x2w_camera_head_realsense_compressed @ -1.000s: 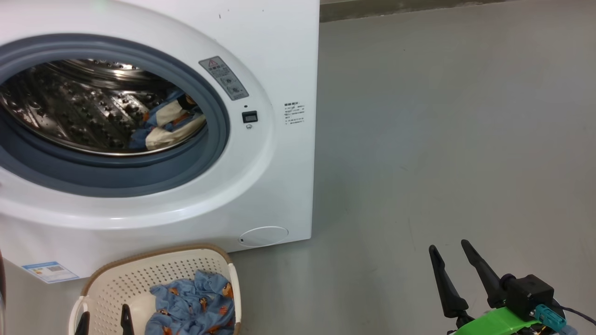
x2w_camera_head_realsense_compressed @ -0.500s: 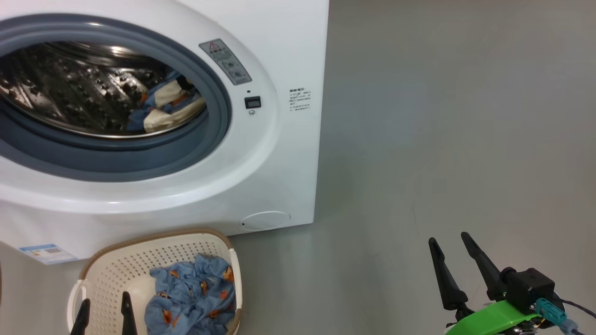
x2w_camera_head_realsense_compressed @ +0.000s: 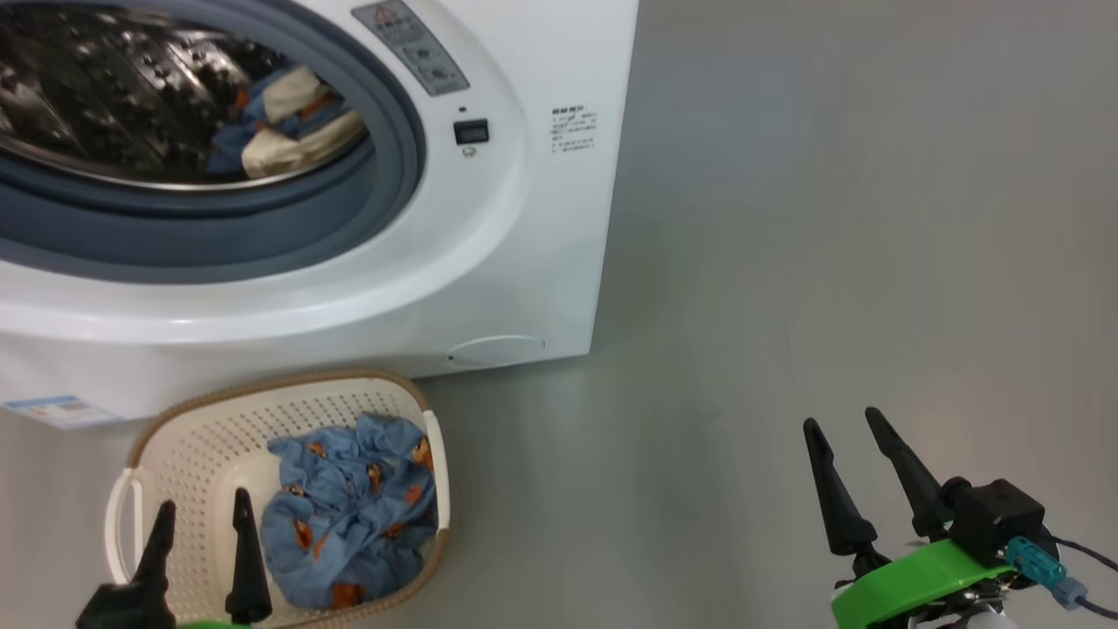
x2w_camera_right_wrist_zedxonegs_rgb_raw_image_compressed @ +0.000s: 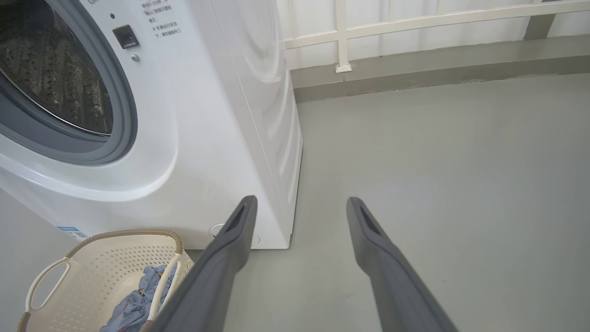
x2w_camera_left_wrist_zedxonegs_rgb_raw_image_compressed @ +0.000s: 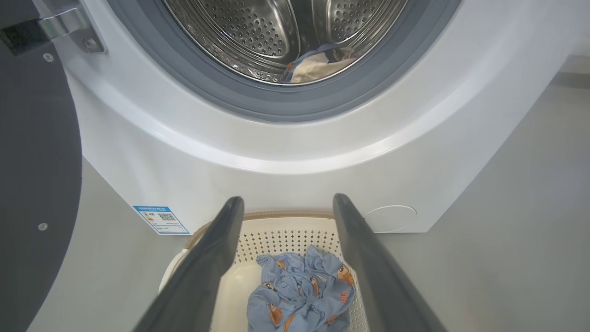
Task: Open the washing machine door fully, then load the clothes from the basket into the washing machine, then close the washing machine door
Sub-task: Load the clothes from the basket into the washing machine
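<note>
The white washing machine [x2w_camera_head_realsense_compressed: 541, 245] stands with its drum open, and one of the clothes [x2w_camera_head_realsense_compressed: 279, 122], blue and cream, lies inside. The washing machine door [x2w_camera_left_wrist_zedxonegs_rgb_raw_image_compressed: 32, 161] hangs swung open at the left of the left wrist view. The cream basket [x2w_camera_head_realsense_compressed: 192, 419] sits on the floor before the machine, with blue printed clothes [x2w_camera_head_realsense_compressed: 349, 511] bunched in its right half. My left gripper [x2w_camera_head_realsense_compressed: 202, 502] hovers open above the basket's left half, nothing between its fingers. In the left wrist view the left gripper [x2w_camera_left_wrist_zedxonegs_rgb_raw_image_compressed: 288, 200] frames the clothes [x2w_camera_left_wrist_zedxonegs_rgb_raw_image_compressed: 299, 295]. My right gripper [x2w_camera_head_realsense_compressed: 843, 421] is open over bare floor.
Grey floor [x2w_camera_head_realsense_compressed: 830, 218] stretches to the right of the machine. A white railing [x2w_camera_right_wrist_zedxonegs_rgb_raw_image_compressed: 341, 37] above a low kerb runs behind it. A blue label sticker [x2w_camera_left_wrist_zedxonegs_rgb_raw_image_compressed: 161, 220] and a round white cover [x2w_camera_left_wrist_zedxonegs_rgb_raw_image_compressed: 389, 217] mark the machine's lower front.
The head camera has tilted down, so the machine and basket sit higher in view. More of the left gripper shows over the basket. Both grippers stay open and empty.
</note>
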